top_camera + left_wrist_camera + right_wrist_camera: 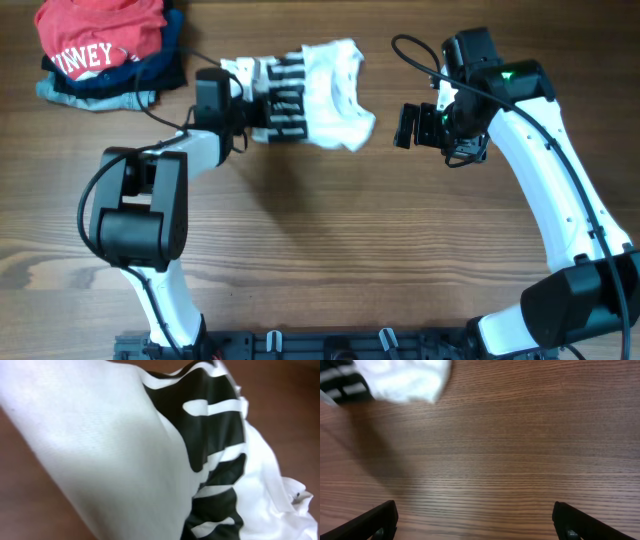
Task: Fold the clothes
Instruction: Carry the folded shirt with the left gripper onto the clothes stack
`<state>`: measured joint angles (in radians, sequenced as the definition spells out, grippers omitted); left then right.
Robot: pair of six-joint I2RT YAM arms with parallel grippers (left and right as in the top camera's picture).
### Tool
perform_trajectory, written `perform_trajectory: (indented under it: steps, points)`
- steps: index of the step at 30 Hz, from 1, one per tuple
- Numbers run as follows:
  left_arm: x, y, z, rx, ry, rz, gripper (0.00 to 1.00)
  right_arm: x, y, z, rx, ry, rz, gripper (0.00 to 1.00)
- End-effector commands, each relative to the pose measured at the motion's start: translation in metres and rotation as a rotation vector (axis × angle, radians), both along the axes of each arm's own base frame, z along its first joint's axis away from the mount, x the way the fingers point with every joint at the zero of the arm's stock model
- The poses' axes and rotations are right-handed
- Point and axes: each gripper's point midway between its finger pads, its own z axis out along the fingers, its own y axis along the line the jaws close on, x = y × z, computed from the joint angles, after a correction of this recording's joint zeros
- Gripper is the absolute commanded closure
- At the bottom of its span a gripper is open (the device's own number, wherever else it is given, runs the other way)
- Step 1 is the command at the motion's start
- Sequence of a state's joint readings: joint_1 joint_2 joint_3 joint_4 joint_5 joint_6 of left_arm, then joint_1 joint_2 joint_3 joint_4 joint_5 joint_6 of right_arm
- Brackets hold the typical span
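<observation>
Nearest, filling the left wrist view: white T-shirt (90,445) cloth, soft and creased, crossed by bold black lettering (215,435), too close for any sight of the fingers. Judged from overhead: left gripper (255,104) pressed together on a bunch at the shirt's left end, pinching it. Hanging crumpled from that pinch, apparently lifted off the wooden table (350,250). Not spread, not flattened, but already folded into a compact bundle.

Next out, in the right wrist view: right gripper (480,525) spread wide, nothing between the fingers, only bare wood grain beneath. Beyond it, a white corner of the shirt and a soft shadow (375,455) on the boards under it, which fits cloth held clear of the table. From overhead, just beside the shirt's right edge, apart from it and facing it.

Farthest off, at the table's top-left corner: red shirt (100,35) with white letters, heaped on folded dark garments (110,88), well apart from the white one and touched by neither arm.

As for progress: nearly done, by the look of it. Picked up at one end only, already folded. Left to do, probably: carry the folded shirt to the pile at the table's top-left corner with the left gripper, then let it go there. Possible snag: several layers caught in one bunched pinch, making a neat set-down hard.
</observation>
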<state>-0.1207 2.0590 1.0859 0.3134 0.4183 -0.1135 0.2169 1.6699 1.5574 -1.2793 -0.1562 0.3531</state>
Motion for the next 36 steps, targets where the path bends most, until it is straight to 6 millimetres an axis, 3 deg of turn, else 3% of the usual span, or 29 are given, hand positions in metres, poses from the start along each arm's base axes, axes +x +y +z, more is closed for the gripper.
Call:
perform_trajectory:
  steps: [1,4,7,8,12,17,20,25,28,31,36]
  points:
    - [0.045,0.041,0.035,0.296,-0.302,0.045,0.96,-0.006,-0.002,-0.003,-0.006,0.020,0.015,0.01]
    - [0.064,0.073,0.058,0.428,-0.413,0.132,0.96,-0.010,-0.002,-0.003,-0.009,0.035,0.012,0.00]
    - [0.085,0.120,0.082,0.439,-0.375,0.205,0.96,-0.018,-0.004,-0.004,-0.016,0.069,0.011,0.01]
    - [0.088,0.126,0.087,0.434,-0.368,0.205,0.96,-0.020,-0.005,-0.004,-0.017,0.076,0.011,0.00]
    - [0.110,0.161,0.141,0.481,-0.426,0.199,0.96,-0.025,-0.006,-0.005,-0.019,0.104,-0.017,0.00]
    - [0.123,0.207,0.197,0.504,-0.541,0.291,0.96,-0.042,-0.009,-0.005,-0.035,0.172,-0.017,0.01]
    - [0.121,0.233,0.216,0.498,-0.576,0.309,0.96,-0.048,-0.011,-0.005,-0.040,0.201,-0.034,0.01]
    - [0.106,0.307,0.220,0.386,-0.534,0.501,0.96,-0.049,-0.011,-0.005,-0.040,0.205,-0.042,0.01]
    - [0.100,0.332,0.212,0.363,-0.504,0.555,0.96,-0.050,-0.011,-0.005,-0.041,0.211,-0.048,0.00]
    - [0.100,0.353,0.183,0.336,-0.447,0.612,0.96,-0.052,-0.011,-0.005,-0.042,0.221,-0.067,0.00]
    - [0.087,0.410,0.137,0.470,-0.334,0.863,0.96,-0.052,-0.011,-0.005,-0.042,0.224,-0.069,0.01]
